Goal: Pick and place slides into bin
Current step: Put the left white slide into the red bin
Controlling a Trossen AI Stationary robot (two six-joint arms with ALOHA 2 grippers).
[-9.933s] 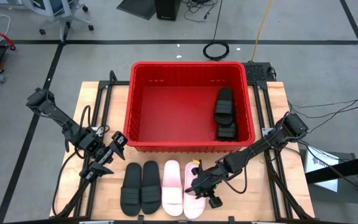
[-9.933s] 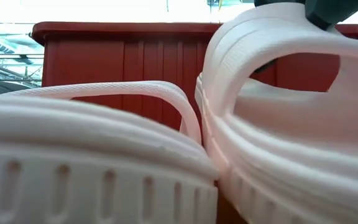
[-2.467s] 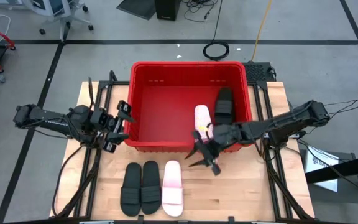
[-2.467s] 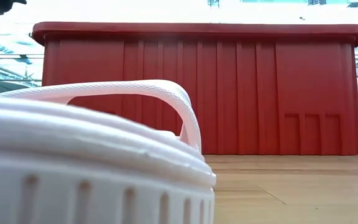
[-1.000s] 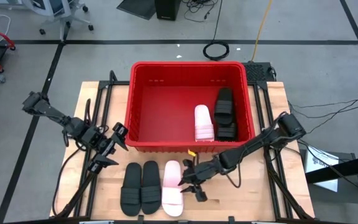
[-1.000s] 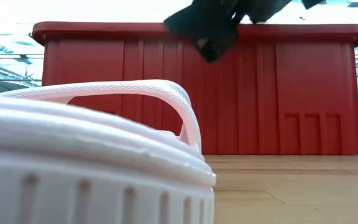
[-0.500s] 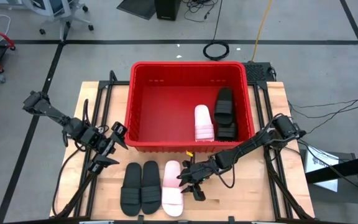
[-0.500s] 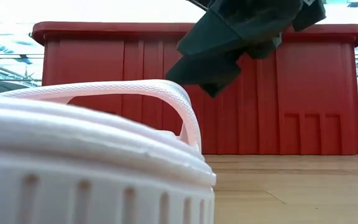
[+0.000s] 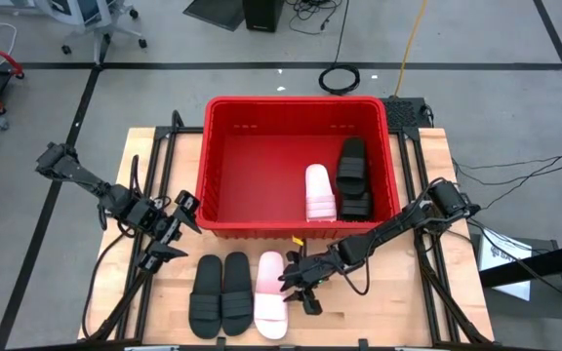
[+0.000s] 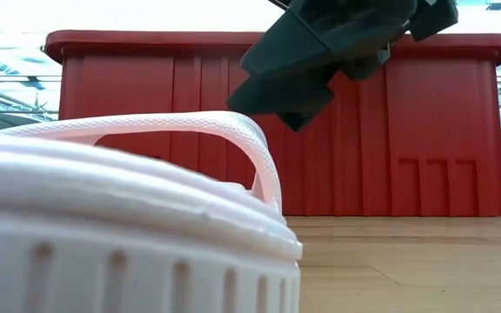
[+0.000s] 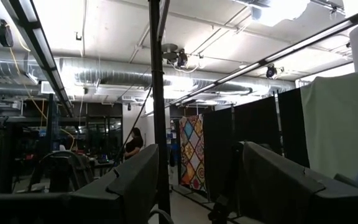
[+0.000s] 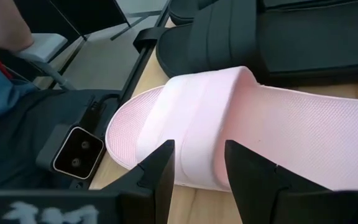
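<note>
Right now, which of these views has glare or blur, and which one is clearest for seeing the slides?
Low view: the pale slide fills the foreground, soft and out of focus, with washed-out brightness above the red bin. Left wrist view: ceiling lights glare, no slides shown. Right wrist view: the pink slide is sharp. High view: evenly lit, clearest overall.

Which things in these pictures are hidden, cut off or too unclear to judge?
- Low view: the bin shows only its outer wall, so its contents are hidden; the pink slide fills the foreground and is cut off by the edges.
- Left wrist view: only the room shows, no table or slides.
- Right wrist view: the black slides are cut off by the edge.
- High view: whether the right hand touches the pink slide is too small to tell.
</note>
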